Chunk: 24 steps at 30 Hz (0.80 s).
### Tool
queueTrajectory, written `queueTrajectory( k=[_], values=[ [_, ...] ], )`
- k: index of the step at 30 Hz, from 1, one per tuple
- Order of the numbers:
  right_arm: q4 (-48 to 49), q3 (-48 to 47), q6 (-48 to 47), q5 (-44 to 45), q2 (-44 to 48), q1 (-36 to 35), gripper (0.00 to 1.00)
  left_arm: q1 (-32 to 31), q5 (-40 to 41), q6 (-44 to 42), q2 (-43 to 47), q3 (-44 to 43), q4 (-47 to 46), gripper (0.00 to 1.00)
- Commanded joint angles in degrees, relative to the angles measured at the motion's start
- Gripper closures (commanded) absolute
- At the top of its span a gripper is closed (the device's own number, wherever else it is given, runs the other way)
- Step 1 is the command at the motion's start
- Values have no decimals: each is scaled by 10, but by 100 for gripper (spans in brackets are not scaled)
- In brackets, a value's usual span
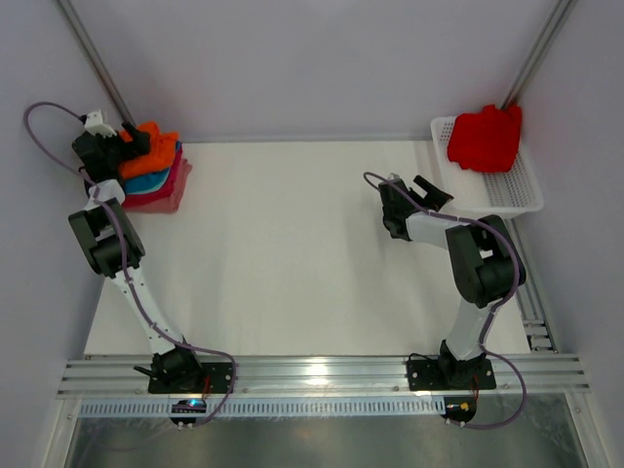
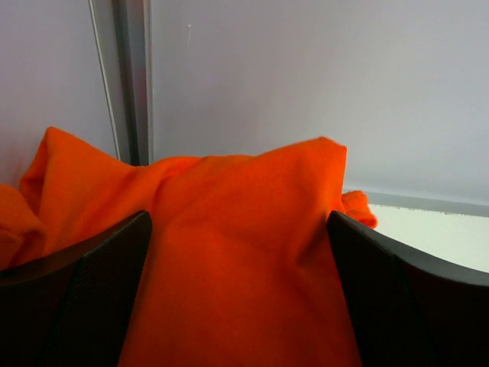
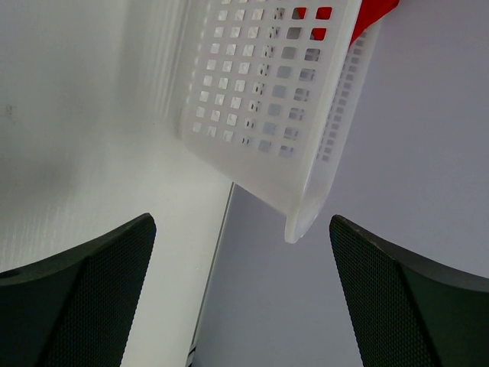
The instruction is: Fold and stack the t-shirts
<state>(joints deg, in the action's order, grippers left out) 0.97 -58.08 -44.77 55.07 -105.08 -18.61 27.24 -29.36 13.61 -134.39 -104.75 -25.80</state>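
Topping the stack

The orange t-shirt (image 1: 148, 146) sits atop the folded stack (image 1: 156, 187) at the far left corner of the bench (image 1: 292, 244), between the wide-open jaws of the left gripper (image 2: 238, 222). Next, likely: the right gripper (image 3: 241, 225), open and empty, lifts the red t-shirt (image 1: 485, 136) from the far-right-corner basket (image 1: 519, 193).

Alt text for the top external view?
Two robot arms on a white table: the open left gripper sits over an orange t-shirt topping a folded stack in the far-left corner, while the open right gripper points toward a white basket holding a red t-shirt.
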Motion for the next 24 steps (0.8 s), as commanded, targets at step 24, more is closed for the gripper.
queueTrajectory(
  k=[24],
  values=[
    [-27, -28, 49, -15, 15, 3, 1, -18, -54, -86, 16, -14, 150, 1]
  ],
)
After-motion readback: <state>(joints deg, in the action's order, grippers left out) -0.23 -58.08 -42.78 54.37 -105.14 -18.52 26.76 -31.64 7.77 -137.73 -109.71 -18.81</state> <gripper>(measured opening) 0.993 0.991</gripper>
